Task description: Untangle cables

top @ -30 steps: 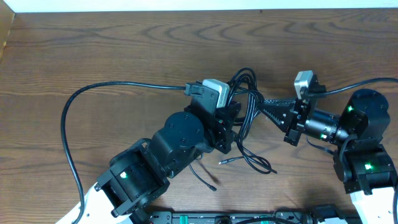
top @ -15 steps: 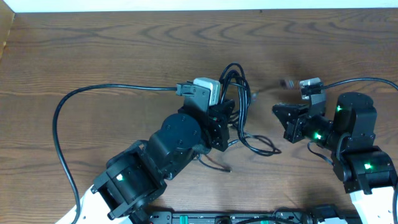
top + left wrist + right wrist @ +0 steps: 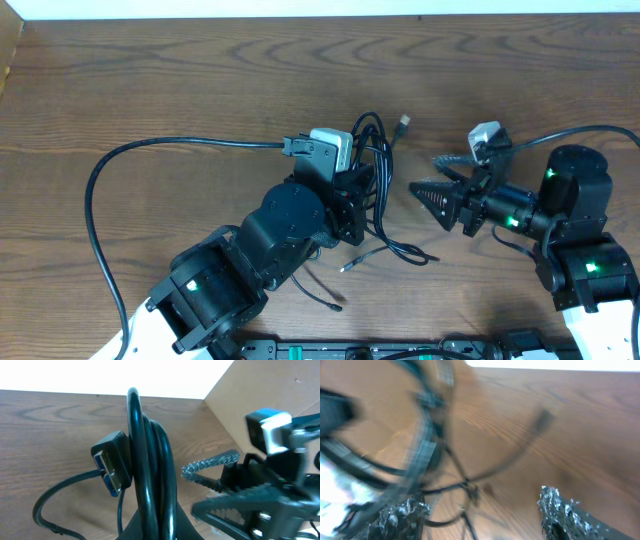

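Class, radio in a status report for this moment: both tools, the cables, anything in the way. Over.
Left tool shut on cables. Right tool open, empty, facing the bundle. Blue-tipped plug hangs free; no obstruction seen.

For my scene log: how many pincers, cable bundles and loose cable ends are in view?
Pincers: 2 (left pincer, right pincer)
Cable bundle: 1
Loose cable ends: 3
Total: 6

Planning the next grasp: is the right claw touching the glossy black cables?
Apart. The overhead view shows brown wooden table between the open right claw and the thin glossy black cables.
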